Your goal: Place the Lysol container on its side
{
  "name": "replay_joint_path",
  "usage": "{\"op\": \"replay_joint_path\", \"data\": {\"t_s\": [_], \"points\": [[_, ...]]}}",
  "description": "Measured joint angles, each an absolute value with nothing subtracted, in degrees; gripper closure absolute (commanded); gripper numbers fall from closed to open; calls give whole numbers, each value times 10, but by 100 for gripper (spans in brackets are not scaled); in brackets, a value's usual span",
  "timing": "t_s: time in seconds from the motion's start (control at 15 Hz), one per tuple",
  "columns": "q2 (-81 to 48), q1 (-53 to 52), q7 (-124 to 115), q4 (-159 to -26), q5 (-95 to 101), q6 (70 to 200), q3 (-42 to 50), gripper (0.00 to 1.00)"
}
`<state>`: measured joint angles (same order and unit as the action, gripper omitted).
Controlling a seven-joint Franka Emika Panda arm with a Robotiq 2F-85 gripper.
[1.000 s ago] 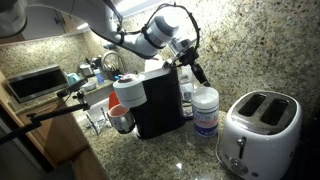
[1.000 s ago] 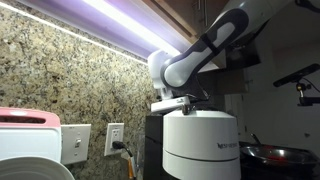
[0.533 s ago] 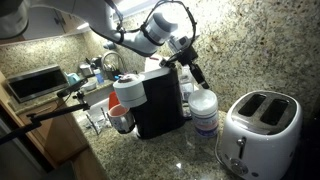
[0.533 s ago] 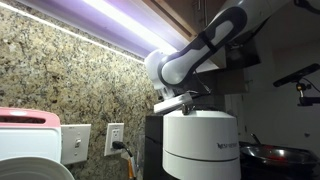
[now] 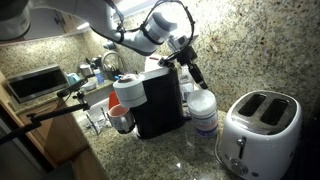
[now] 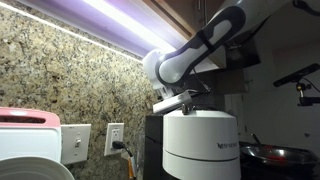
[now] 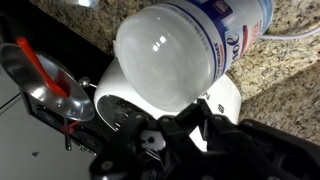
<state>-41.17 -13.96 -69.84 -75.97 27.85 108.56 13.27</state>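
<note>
The Lysol container point(image 5: 203, 112), white with a blue-purple label, stands on the granite counter between the black coffee machine point(image 5: 158, 102) and the white toaster point(image 5: 258, 130). It leans away from upright. My gripper point(image 5: 193, 74) is shut and empty, its fingertips against the container's top edge. In the wrist view the container's white lid point(image 7: 165, 55) fills the upper middle, just beyond my dark fingers point(image 7: 185, 120). In an exterior view my gripper point(image 6: 178, 100) shows above a white cylinder point(image 6: 200, 145), and the container is hidden.
A mug with a reddish inside point(image 5: 124, 100) stands in front of the coffee machine. A toaster oven point(image 5: 35, 82) sits at the far left. A pan with a red utensil point(image 7: 40, 75) shows in the wrist view. The toaster point(image 7: 222, 100) is close beside the container.
The container was upright a second ago and now leans over, its top pushed by my gripper. My gripper has moved slightly up and sideways.
</note>
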Motion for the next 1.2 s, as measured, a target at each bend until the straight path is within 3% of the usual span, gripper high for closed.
{"op": "replay_joint_path", "data": {"t_s": [1.0, 1.07, 1.2], "points": [[-420, -138, -698, -743, 278, 1071, 126, 98], [-421, -138, -698, -742, 278, 1071, 125, 79], [-421, -138, -698, -742, 278, 1071, 125, 65]]}}
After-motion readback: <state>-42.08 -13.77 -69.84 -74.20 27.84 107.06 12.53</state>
